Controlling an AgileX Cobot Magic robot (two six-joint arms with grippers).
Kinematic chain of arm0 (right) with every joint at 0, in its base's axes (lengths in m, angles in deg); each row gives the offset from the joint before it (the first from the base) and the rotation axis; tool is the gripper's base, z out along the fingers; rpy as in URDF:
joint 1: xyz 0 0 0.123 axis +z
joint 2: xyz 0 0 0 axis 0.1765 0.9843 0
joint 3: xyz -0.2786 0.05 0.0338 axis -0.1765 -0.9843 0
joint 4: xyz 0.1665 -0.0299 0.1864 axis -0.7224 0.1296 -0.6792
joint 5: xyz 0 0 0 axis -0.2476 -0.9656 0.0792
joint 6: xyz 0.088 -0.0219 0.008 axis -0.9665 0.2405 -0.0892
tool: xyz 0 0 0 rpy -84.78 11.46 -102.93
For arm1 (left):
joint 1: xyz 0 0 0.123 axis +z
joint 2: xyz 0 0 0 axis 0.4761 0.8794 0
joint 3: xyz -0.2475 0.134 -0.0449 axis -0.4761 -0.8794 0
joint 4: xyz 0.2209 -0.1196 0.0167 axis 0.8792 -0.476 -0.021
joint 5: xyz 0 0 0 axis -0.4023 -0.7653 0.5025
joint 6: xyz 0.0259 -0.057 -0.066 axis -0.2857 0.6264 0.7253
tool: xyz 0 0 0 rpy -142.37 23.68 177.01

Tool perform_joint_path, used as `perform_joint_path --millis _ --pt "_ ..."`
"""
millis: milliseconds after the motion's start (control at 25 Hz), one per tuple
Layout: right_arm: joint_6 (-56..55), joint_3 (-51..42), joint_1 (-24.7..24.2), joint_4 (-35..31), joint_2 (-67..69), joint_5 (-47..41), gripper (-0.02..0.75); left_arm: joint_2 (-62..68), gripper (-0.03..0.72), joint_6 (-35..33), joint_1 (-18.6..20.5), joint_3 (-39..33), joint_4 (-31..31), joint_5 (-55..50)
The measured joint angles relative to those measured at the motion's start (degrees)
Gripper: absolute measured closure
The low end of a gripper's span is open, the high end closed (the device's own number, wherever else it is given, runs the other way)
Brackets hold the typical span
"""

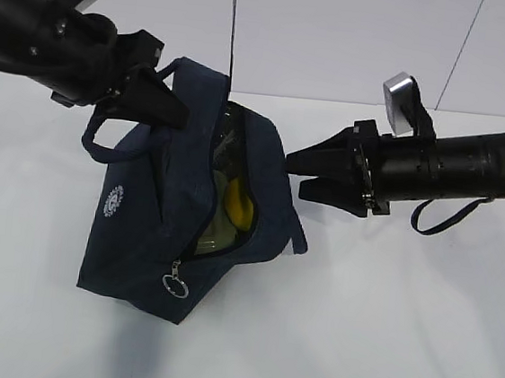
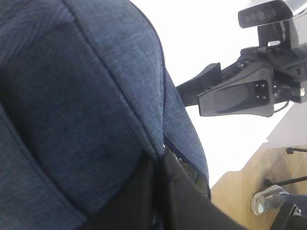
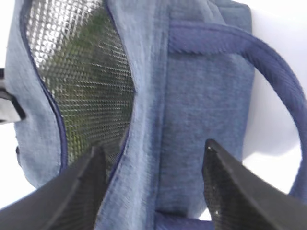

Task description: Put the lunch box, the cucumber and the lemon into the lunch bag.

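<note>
Lunch bag [image 1: 153, 233] sat on the white table [image 1: 382, 329], zip open w/ ring pull [image 1: 176, 284] low at the front. Inside I could see yellow, prob. the lemon [image 1: 237, 207], over a pale green lid, likely the lunch box [image 1: 216, 235]; cucumber not clearly made out (dark green behind the mesh lining, maybe). My left gripper [image 1: 158, 98] was clamped shut on the bag's top edge fabric. My right gripper [image 1: 312, 177] stood open, empty, just beside the bag's side. Loading looked mostly done.
</note>
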Motion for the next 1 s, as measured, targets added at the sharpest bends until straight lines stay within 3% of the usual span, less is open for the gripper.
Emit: perform_joint_path --millis 720,1000 --pt "0.97 1.01 2.47 -1.84 0.00 3.14 0.260 0.00 0.696 0.00 0.00 0.00 -0.11 0.30" --pt "1.24 1.04 3.19 -1.61 0.00 3.14 0.410 0.00 0.696 0.00 0.00 0.00 -0.18 0.77"
